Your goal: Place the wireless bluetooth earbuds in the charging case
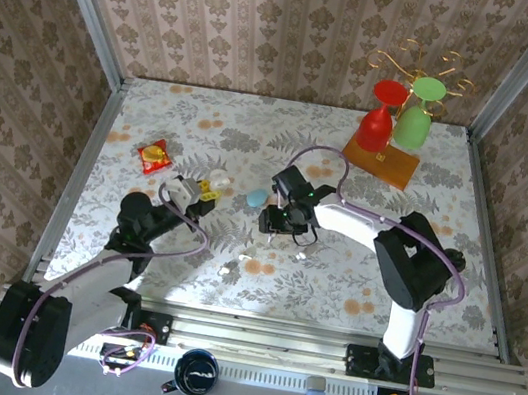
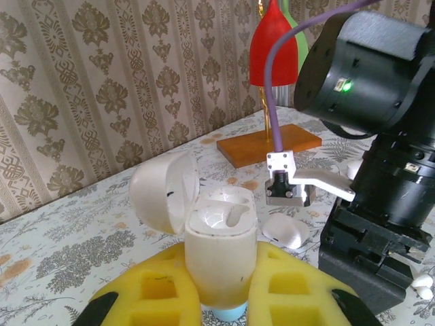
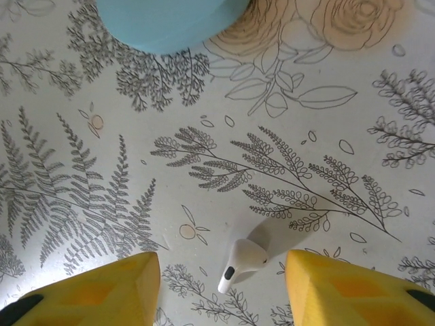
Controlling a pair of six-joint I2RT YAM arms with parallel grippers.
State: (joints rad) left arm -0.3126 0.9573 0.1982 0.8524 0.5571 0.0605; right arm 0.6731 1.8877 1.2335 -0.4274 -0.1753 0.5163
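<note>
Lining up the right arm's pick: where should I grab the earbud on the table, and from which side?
Probably pinch the earbud across its rounded head, coming straight down: it lies flat on the table, between the open jaws, and the stem is thinner.

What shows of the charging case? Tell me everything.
The case is small, rounded and looks like glossy white plastic. It stands upright, clamped between the yellow pads of the left claw. Its hinged lid is flipped open toward the left of the wrist view, with its hollow inside showing. The open top has moulded wells; whether they hold anything is unclear.
</note>
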